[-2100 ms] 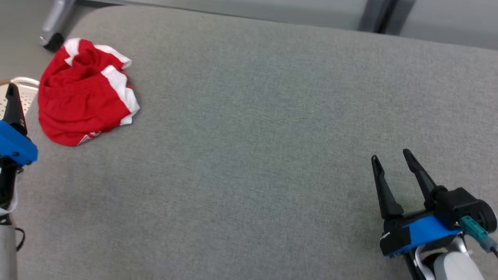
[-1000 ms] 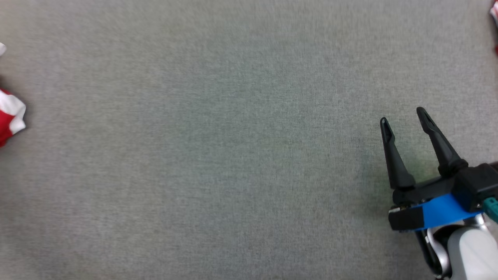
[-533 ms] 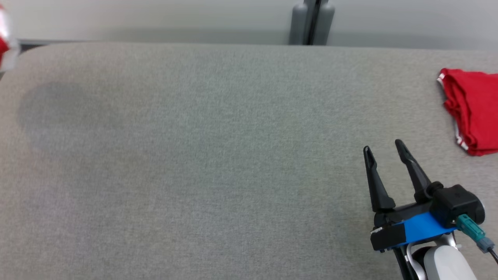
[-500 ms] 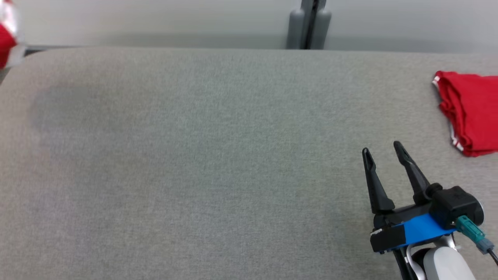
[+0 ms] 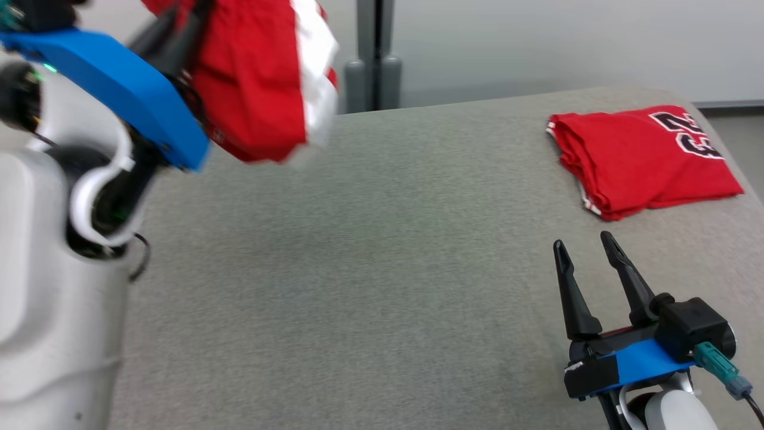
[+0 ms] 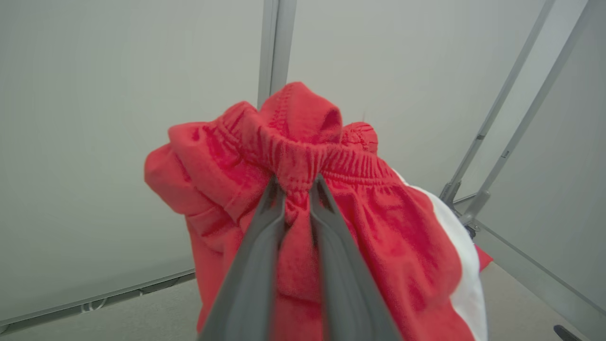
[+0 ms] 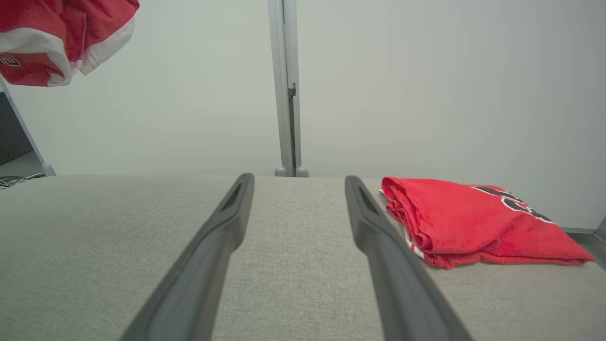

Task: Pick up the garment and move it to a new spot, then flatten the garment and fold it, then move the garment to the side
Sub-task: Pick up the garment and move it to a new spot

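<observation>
- Garment (image 5: 256, 77), red shorts, hanging in the air above the table's (image 5: 358, 269) far left; left gripper (image 6: 296, 182) pinched nearly closed on the elastic waistband (image 6: 326, 156).
- Right gripper (image 5: 582, 251)?
- Spread wide, empty, low over the table. Cloth looks light, floppy; waistband's probably the firmest hold.

The place reads as a robotics lab or test bay rather than a home. The tabletop (image 5: 382, 251) is wide, rounded at the corners and covered in plain grey cloth. Behind it stand pale, bare partition panels (image 7: 426, 71) joined by a grey metal post (image 5: 375, 54) on rounded feet, and slanted metal struts (image 6: 502, 113) brace another panel. What look like loose cables (image 7: 14, 181) lie at one edge. The only goods are sports clothes (a folded red jersey (image 5: 644, 158) and red shorts (image 6: 303, 142)).
</observation>
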